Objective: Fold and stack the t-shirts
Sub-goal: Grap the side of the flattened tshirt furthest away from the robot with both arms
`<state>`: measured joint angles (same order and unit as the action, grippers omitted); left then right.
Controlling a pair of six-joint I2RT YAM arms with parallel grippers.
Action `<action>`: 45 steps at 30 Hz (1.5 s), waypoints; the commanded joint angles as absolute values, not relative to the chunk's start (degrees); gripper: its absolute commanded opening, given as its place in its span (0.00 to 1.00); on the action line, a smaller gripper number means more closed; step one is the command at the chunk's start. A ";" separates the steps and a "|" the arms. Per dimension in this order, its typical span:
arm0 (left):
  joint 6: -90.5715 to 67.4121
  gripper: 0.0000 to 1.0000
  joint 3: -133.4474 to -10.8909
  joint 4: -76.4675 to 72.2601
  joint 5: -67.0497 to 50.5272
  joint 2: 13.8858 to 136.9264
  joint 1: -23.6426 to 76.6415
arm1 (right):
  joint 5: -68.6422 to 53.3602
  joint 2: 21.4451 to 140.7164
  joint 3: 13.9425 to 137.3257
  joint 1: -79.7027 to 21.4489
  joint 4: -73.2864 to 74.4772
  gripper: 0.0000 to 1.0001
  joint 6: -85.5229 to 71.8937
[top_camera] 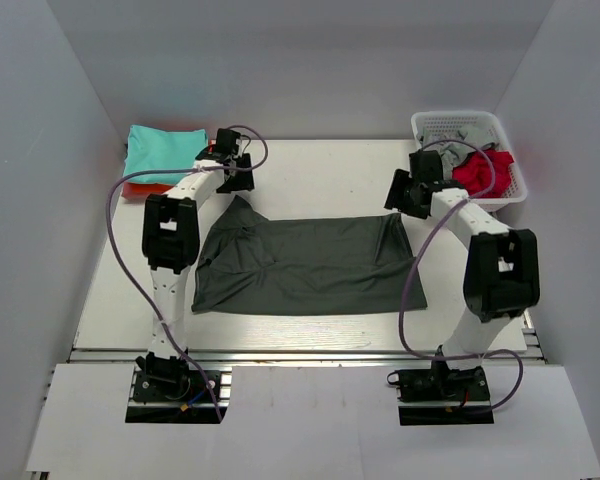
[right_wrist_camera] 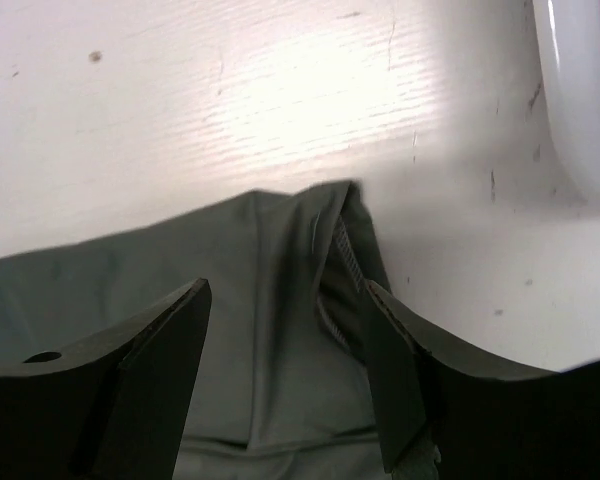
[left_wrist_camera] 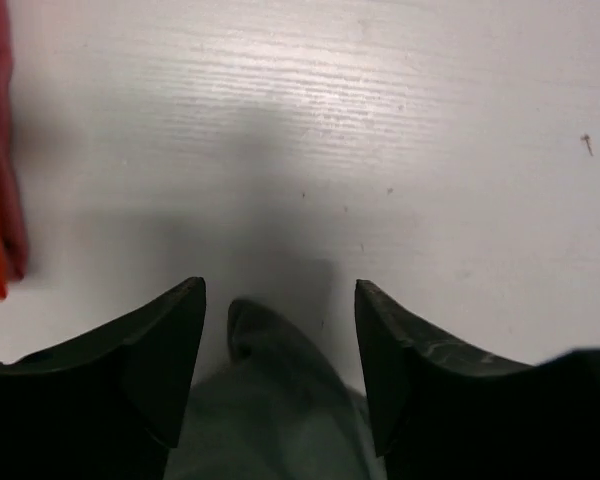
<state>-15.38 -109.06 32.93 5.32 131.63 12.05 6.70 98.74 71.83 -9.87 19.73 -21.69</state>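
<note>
From above, you see the dark grey t-shirt (top_camera: pixel 305 265) lying spread out in the middle of the table (top_camera: pixel 320 165). Your left claw (top_camera: pixel 237 172) hangs by the shirt's far left corner, which pokes out toward the far edge. Your right claw (top_camera: pixel 404 196) hangs over the shirt's far right corner. A teal t-shirt (top_camera: pixel 160 150) sits folded at the table's far left corner, on top of an orange t-shirt (top_camera: pixel 130 188). A white mesh basket (top_camera: pixel 435 125) stands at the far right corner, with a red t-shirt (top_camera: pixel 480 172) and a light grey t-shirt (top_camera: pixel 472 133) in it.

In the left wrist view, the left claw's fingers (left_wrist_camera: pixel 130 360) are spread apart. The tip of the dark shirt corner lies between them with a gap on each side, so it is not pinched. Orange cloth shows at the left edge.

In the right wrist view, the right claw's fingers (right_wrist_camera: pixel 130 370) are spread apart too. The dark shirt's corner and its hem lie between them on the table. The basket's white rim is near that corner, not touching it.
</note>
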 commanded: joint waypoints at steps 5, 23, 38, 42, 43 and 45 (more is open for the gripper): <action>-12.92 0.41 -112.42 35.68 3.96 133.42 11.78 | 10.28 108.00 82.33 -9.67 21.88 0.67 -20.92; -12.92 0.00 -104.24 36.04 3.34 128.58 11.78 | 13.61 116.11 86.75 -9.76 26.63 0.62 -23.47; -11.25 0.00 -99.49 27.77 1.49 120.50 11.78 | 13.97 117.60 86.39 -9.76 26.10 0.01 -23.73; -10.20 0.00 -99.49 26.63 1.49 119.88 11.78 | 16.87 116.99 87.10 -9.76 25.14 0.00 -22.16; -10.20 0.00 -99.49 25.85 1.49 119.27 11.78 | 17.31 116.90 87.80 -9.76 24.88 0.00 -20.15; -9.67 0.00 -100.63 25.22 1.49 119.27 11.78 | 17.92 115.59 88.42 -9.76 23.56 0.00 -18.90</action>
